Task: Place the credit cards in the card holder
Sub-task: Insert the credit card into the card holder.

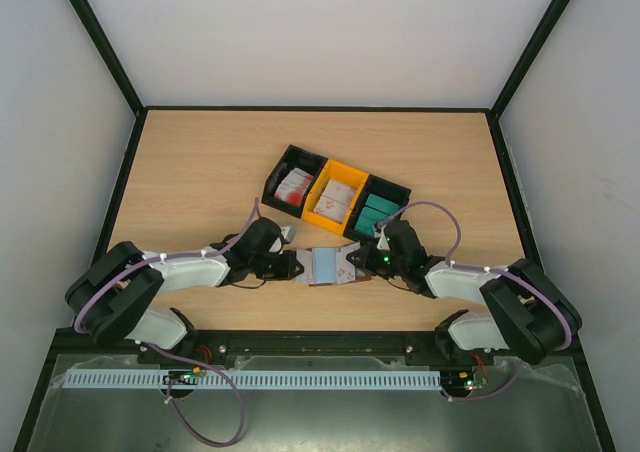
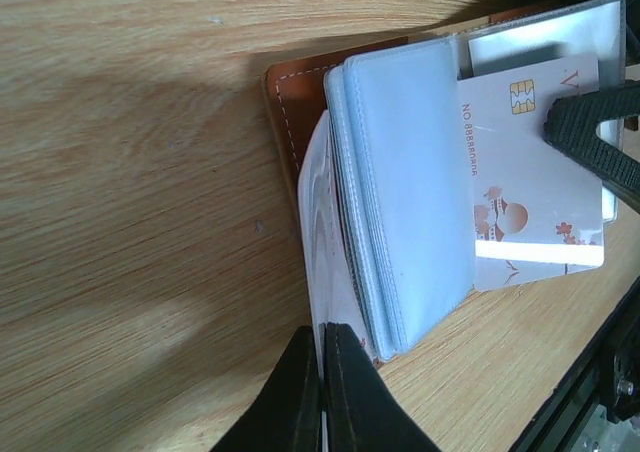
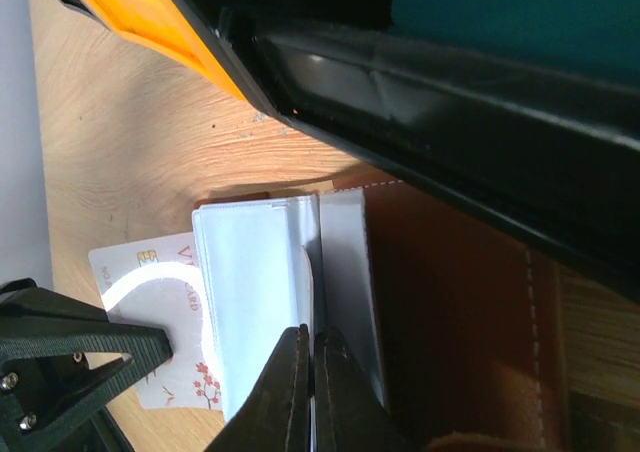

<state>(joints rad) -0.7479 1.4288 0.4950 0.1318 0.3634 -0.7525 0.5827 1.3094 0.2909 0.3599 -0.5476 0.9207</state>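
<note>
looking down on a pale wooden table [image 1: 200,172], with the left arm [image 1: 190,270] and right arm [image 1: 460,280] reaching in from the near edge towards each other. behind them three bins sit touching in a slanted row: a black bin [image 1: 283,168] with white and red cards [image 1: 295,188], a yellow bin [image 1: 345,169] with white cards [image 1: 335,200], and a second black bin [image 1: 395,185] with teal cards [image 1: 376,215].

the card holder [image 1: 327,265] lies opened flat on the table just in front of the bins, between the two grippers, brown leather underneath and pale grey-blue pockets facing up. a white card [image 2: 530,172] with a gold chip and small pink flower marks lies partly tucked under the pocket stack, one end sticking out.

the left gripper [image 1: 293,265] meets the holder's left edge; in the left wrist view its fingers [image 2: 290,402] are pressed together, pinching a second white card, seen edge-on. the right gripper [image 1: 360,262] meets the right edge, its fingers [image 3: 285,392] likewise closed tight on the first white card's edge.
</note>
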